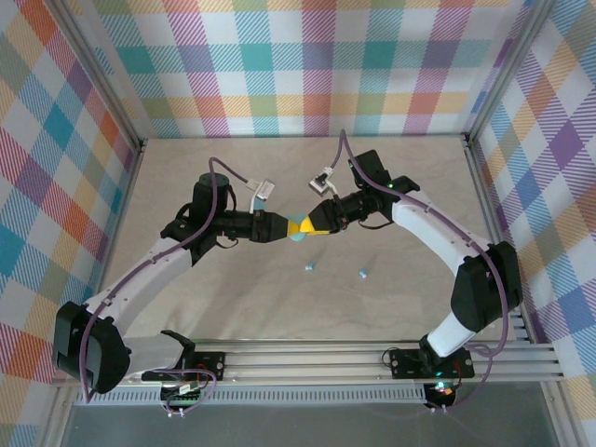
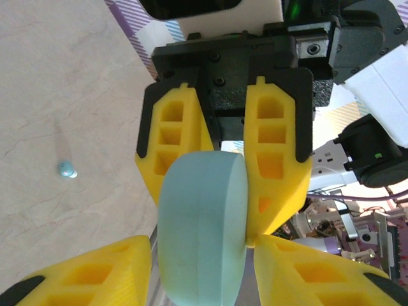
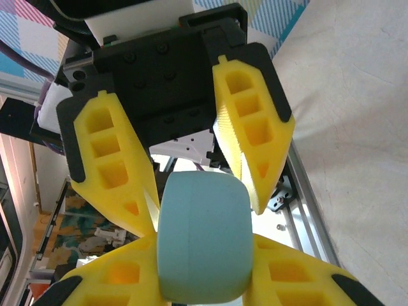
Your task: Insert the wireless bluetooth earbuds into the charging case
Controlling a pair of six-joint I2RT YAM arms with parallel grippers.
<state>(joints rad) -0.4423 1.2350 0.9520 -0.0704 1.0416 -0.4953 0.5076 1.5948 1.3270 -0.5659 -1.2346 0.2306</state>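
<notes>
Top view is lit bright and even from above. Only faint soft shadows are cast on the table (image 1: 233, 307) beneath the left arm (image 1: 158, 261). Frame edges are slightly bowed. In the wrist views the case (image 2: 201, 229) is rendered sharp and background clutter is softened — the right arm's white shell (image 2: 382, 89) is washed out.

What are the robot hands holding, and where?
The right gripper pinches the case at one end; the left gripper straddles the other end, grip unclear.
</notes>
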